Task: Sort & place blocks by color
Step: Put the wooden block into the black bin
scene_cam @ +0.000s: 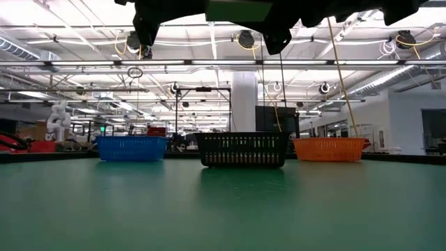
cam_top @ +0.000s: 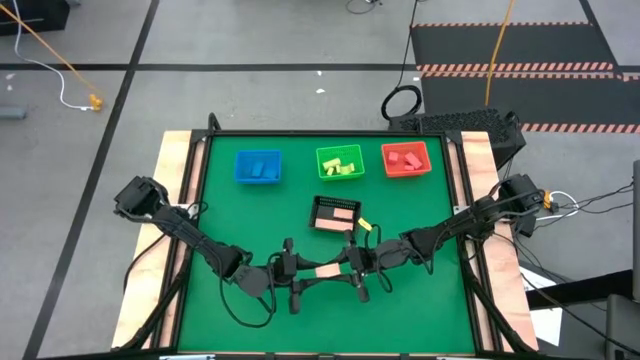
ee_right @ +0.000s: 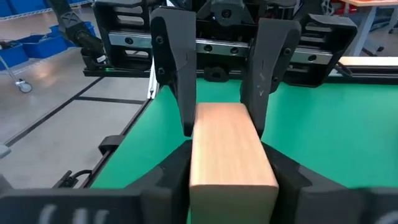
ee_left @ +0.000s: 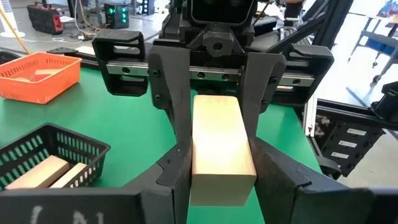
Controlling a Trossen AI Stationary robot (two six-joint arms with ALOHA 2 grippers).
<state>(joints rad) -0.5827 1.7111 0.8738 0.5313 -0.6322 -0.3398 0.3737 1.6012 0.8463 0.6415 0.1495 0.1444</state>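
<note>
1. At 6 o'clock on the green counter [cam_top: 260, 215], the left gripper [cam_top: 300, 273] and right gripper [cam_top: 345, 266] faced each other, each clamped on one end of a tan block [cam_top: 327, 271] held off the surface.
2. Black mesh tray [cam_top: 335, 212] sat at centre.
3. Blue tray [cam_top: 258, 166], green tray [cam_top: 340, 162] and red tray [cam_top: 406, 159] lined the 12 o'clock edge.

Block [cam_top: 327, 271] between left hand [cam_top: 300, 272] and right hand [cam_top: 348, 266], mesh tray [cam_top: 336, 213] behind
</note>
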